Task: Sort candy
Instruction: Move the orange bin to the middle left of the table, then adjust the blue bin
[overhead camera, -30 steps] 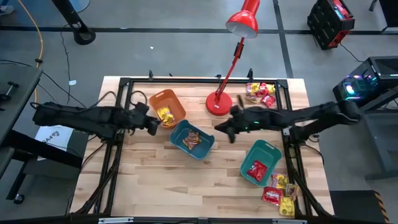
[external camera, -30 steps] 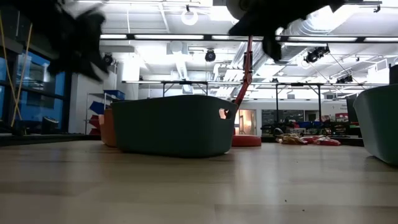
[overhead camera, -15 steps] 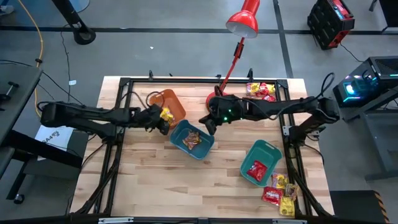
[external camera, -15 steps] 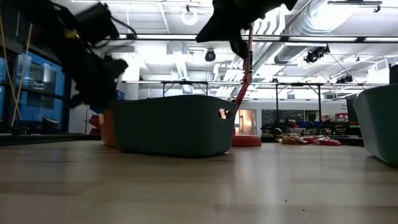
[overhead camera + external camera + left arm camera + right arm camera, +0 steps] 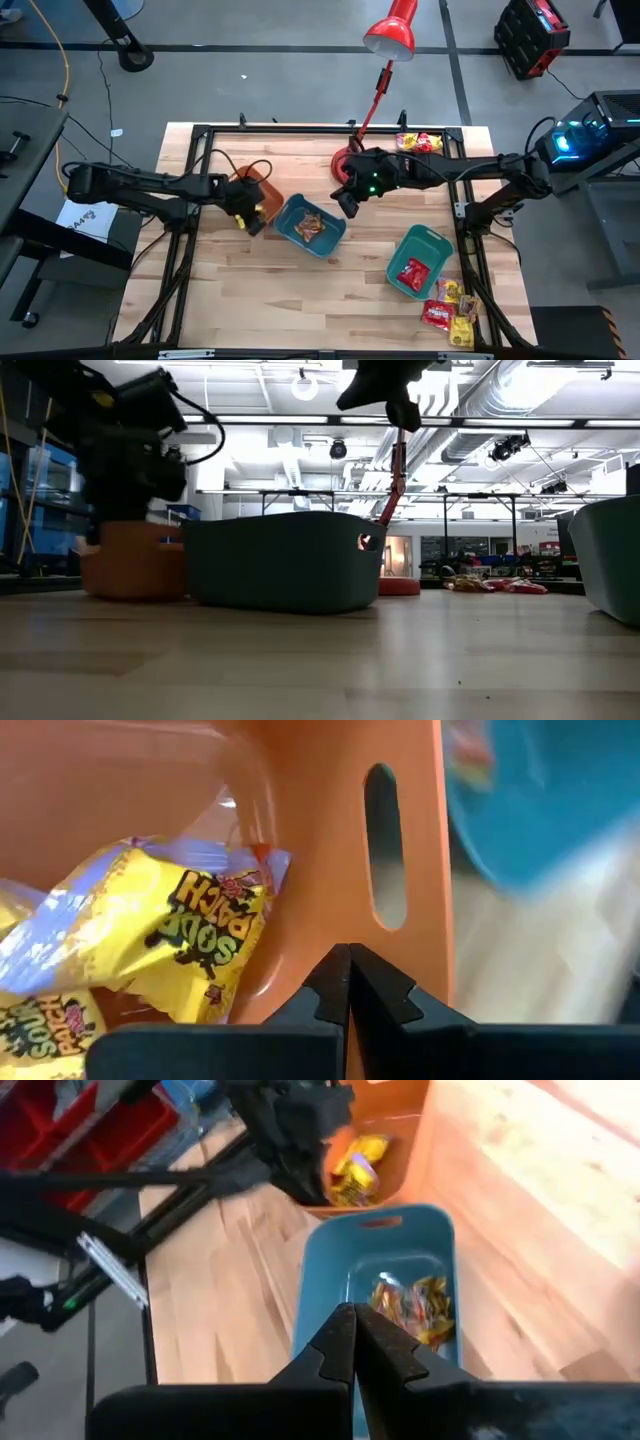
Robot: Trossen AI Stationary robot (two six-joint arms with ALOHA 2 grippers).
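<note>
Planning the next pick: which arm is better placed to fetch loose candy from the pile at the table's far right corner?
Right. The right pincer hangs near the lamp base, close to that candy pile. The left pincer is across the table at the orange bin.

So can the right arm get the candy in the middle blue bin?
Probably yes. The right gripper hangs by the teal bin's rim, fingers shut, and the candy lies uncovered inside.

Lab hall (exposed ceiling ducts (image 5: 500, 405), workbenches (image 5: 300, 495))
</note>
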